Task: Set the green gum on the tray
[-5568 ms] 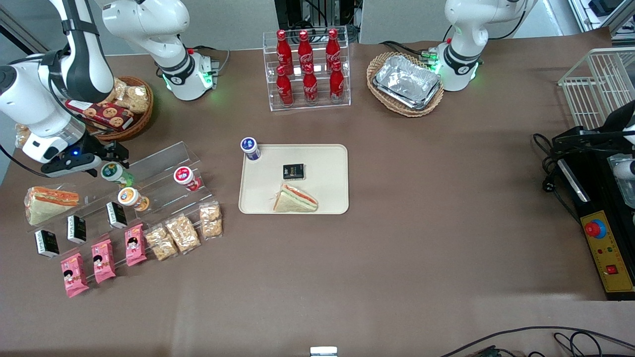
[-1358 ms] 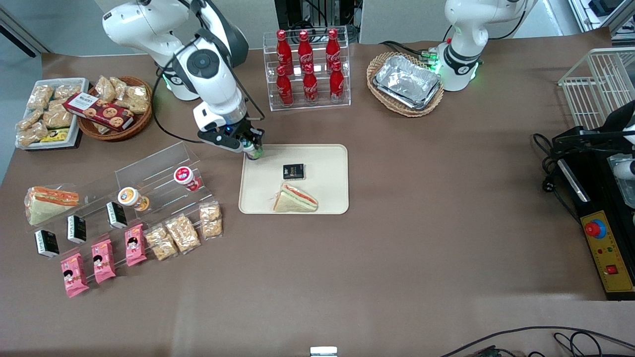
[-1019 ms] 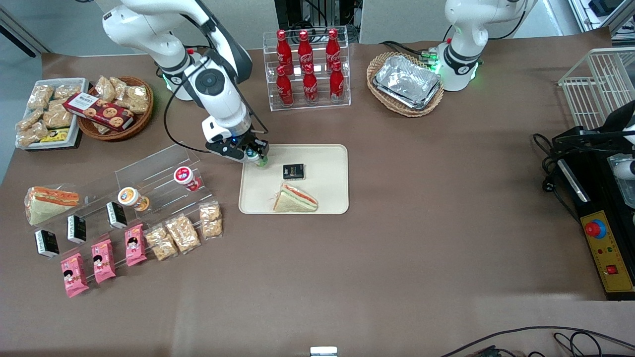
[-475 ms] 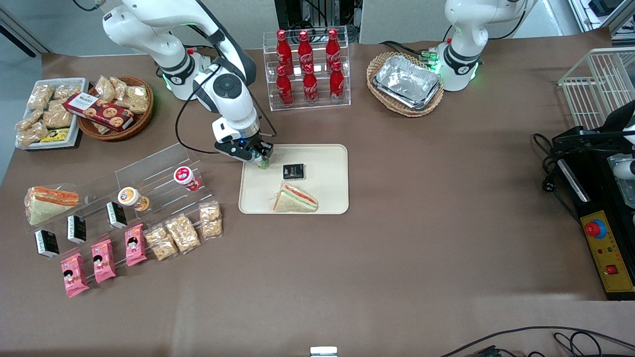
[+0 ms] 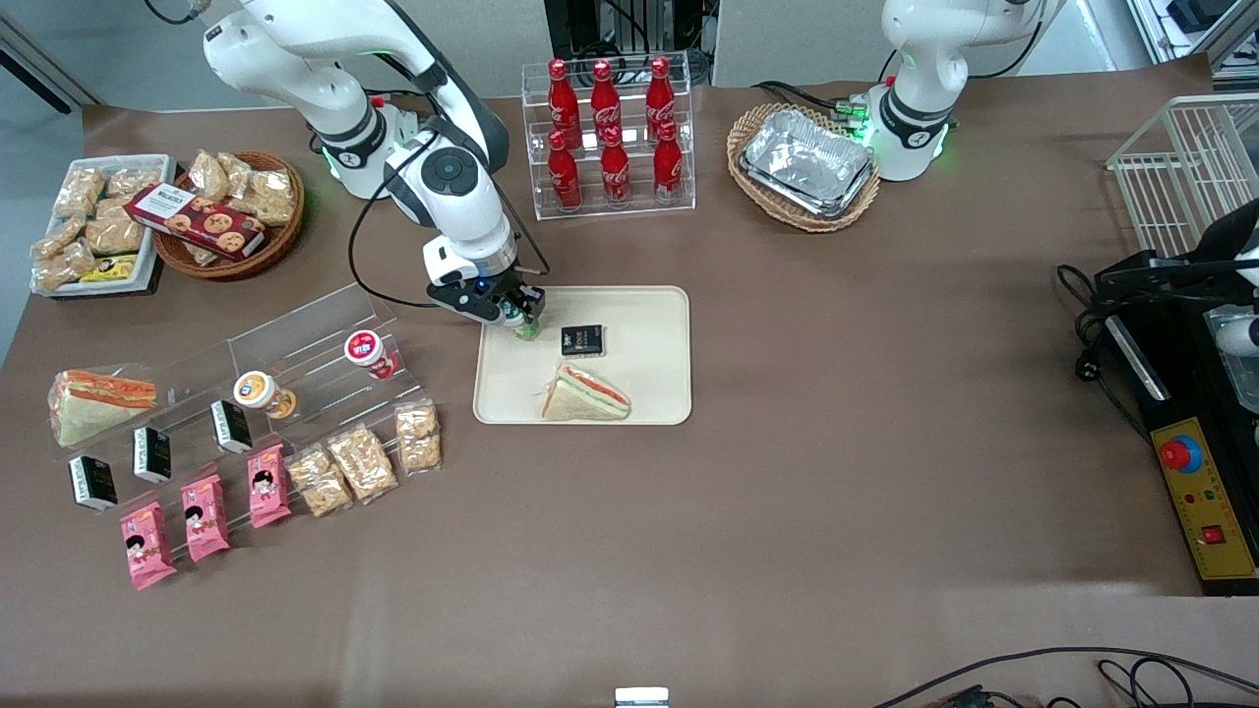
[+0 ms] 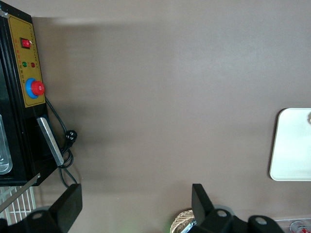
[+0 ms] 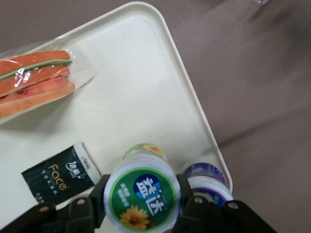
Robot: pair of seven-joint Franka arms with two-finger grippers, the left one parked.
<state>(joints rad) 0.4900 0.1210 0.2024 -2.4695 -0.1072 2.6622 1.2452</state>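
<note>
Brown table covering filled the front view. Nearest the front camera, toward the working arm's end, lay pink snack packs, crumbly bar packets and small black cartons, with a wrapped sandwich just beside them. A clear stepped stand rose above these, carrying an orange-bodied bottle and a red-lidded bottle. Mid-table sat the tray, holding a sandwich wedge at its nearer edge and a black sachet farther in. Farther again, over the tray's corner toward the working arm, hung the gripper, its fingers clamped on the green gum. From the wrist view the green gum stood upright between the fingers above bare tray surface, touching or almost touching a blue-lidded bottle in that corner; whether it rested on the tray could not be told. Farthest stood a rack of red cola bottles, a basket of foil trays and a basket of biscuits.
</note>
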